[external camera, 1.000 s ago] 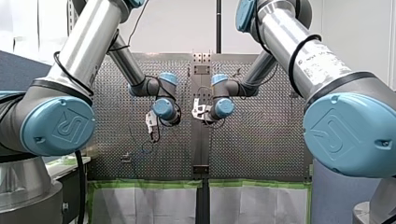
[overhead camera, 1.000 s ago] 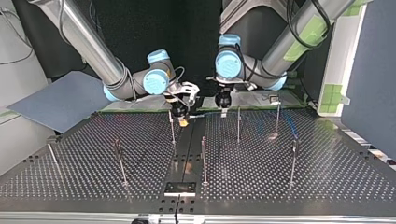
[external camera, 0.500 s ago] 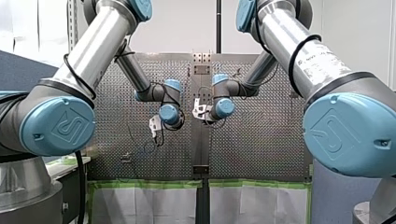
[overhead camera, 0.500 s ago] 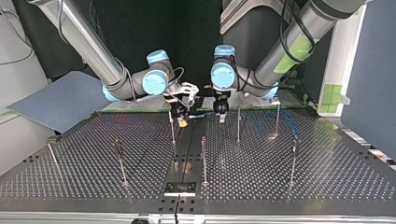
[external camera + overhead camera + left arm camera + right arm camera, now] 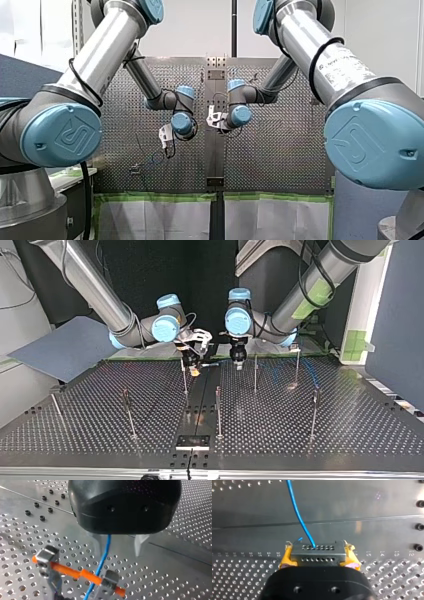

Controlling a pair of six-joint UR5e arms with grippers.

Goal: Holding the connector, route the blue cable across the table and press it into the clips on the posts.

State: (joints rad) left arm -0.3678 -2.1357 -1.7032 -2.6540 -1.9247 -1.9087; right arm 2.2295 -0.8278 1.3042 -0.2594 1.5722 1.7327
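My right gripper [image 5: 318, 556] is clamped on the connector [image 5: 318, 552]. The blue cable [image 5: 298, 512] leaves the connector. It passes through my left gripper [image 5: 120, 545], whose fingers stand apart.

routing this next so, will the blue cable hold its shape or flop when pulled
Probably floppy: the cable is thin and leaves the connector in a loose curve. Likely light too, being so thin a strand. It may slide freely through the left gripper, whose open fingers stand either side without pinching it.
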